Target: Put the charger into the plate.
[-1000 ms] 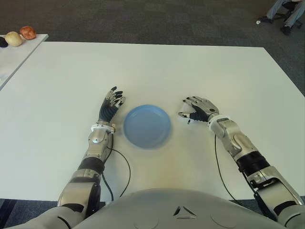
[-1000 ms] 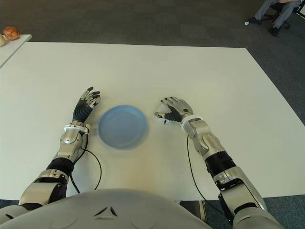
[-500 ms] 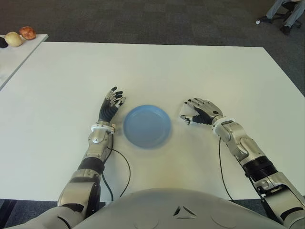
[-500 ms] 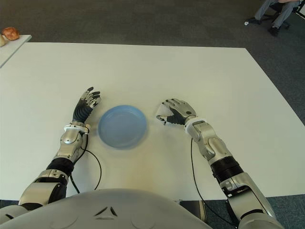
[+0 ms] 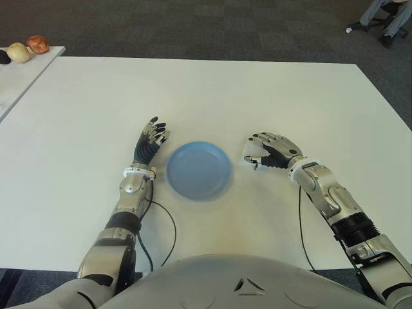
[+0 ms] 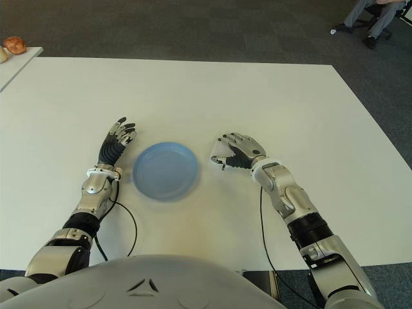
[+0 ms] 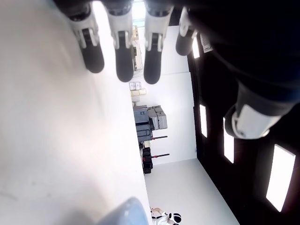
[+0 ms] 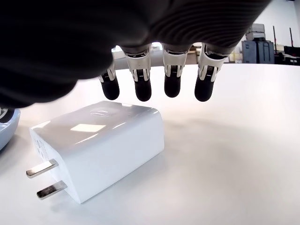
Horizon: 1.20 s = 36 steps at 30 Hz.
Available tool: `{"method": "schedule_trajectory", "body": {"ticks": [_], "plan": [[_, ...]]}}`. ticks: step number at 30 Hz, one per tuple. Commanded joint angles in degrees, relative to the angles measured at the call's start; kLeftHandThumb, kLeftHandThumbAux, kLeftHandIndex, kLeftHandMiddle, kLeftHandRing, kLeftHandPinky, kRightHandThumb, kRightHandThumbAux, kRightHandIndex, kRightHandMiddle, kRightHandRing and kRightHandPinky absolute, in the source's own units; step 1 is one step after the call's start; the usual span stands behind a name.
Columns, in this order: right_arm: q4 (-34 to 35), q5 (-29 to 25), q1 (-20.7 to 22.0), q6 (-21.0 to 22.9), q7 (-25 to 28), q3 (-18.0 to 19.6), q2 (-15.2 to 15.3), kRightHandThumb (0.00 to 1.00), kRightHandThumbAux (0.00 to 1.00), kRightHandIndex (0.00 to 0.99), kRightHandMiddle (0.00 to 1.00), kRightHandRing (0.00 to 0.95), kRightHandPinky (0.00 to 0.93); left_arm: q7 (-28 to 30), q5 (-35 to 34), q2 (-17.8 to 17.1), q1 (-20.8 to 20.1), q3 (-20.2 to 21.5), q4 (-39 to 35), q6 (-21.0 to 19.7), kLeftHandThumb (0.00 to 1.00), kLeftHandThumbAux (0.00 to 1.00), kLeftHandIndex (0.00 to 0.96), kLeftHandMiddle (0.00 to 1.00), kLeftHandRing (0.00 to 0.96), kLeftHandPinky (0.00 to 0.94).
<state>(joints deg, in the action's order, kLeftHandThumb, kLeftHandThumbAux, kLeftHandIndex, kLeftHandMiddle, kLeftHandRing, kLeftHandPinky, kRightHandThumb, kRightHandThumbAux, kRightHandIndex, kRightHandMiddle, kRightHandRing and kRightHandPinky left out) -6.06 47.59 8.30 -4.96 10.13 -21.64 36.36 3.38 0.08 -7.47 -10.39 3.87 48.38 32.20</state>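
Note:
A white charger (image 8: pixel 101 145) lies flat on the white table (image 5: pixel 257 96), its two prongs pointing toward the blue plate (image 5: pixel 198 170), which holds nothing. My right hand (image 5: pixel 271 149) hovers over the charger just right of the plate. Its fingers (image 8: pixel 143 86) arch above the charger without touching it, so the hand is open. Only a small white corner of the charger (image 5: pixel 251 153) shows under the hand in the eye views. My left hand (image 5: pixel 151 141) shows beside the plate's left rim, fingers loosely curled, holding nothing.
A second table at the far left carries a few round fruits (image 5: pixel 29 46). A person's legs and a chair base (image 5: pixel 383 19) show at the far right on the dark carpet. Cables trail from both wrists toward my body.
My right hand has shifted slightly to the right over the charger and its forearm has swung outward. The left hand and the plate have not moved.

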Motion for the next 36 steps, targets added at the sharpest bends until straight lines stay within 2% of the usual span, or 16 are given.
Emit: {"method": "schedule_trajectory", "body": {"ticks": [1,14,21,29,36], "plan": [[0.0,-1.0,-1.3,-1.2,0.6,0.3,0.6,0.328,0.103,0.000,0.000,0.000,0.000,0.3,0.9,0.5,2.8,-0.8,3.1,-3.7,0.000,0.527,0.077,0.210,0.198,0.182],[-0.1,-1.5,-2.0,-1.6,0.7,1.0,0.7,0.330,0.101,0.000,0.000,0.000,0.000,0.8,0.5,0.5,2.9,-0.8,3.5,-2.5,0.000,0.530,0.070,0.206,0.192,0.174],[-0.7,-1.2,-1.9,-1.7,0.7,0.7,0.8,0.327,0.098,0.000,0.000,0.000,0.000,0.9,0.3,0.6,3.0,-0.7,3.4,-1.7,0.000,0.528,0.082,0.213,0.202,0.204],[-1.0,-0.9,-1.9,-1.6,0.7,0.6,1.0,0.330,0.098,0.000,0.000,0.000,0.000,0.8,0.5,0.6,3.0,-0.9,3.1,-2.4,0.000,0.521,0.091,0.217,0.211,0.212],[-2.2,-0.1,-1.6,-1.5,-0.1,0.1,0.8,0.337,0.096,0.000,0.000,0.000,0.000,1.0,0.4,0.4,3.1,-0.9,3.1,-2.9,0.000,0.528,0.074,0.211,0.201,0.184]]}}
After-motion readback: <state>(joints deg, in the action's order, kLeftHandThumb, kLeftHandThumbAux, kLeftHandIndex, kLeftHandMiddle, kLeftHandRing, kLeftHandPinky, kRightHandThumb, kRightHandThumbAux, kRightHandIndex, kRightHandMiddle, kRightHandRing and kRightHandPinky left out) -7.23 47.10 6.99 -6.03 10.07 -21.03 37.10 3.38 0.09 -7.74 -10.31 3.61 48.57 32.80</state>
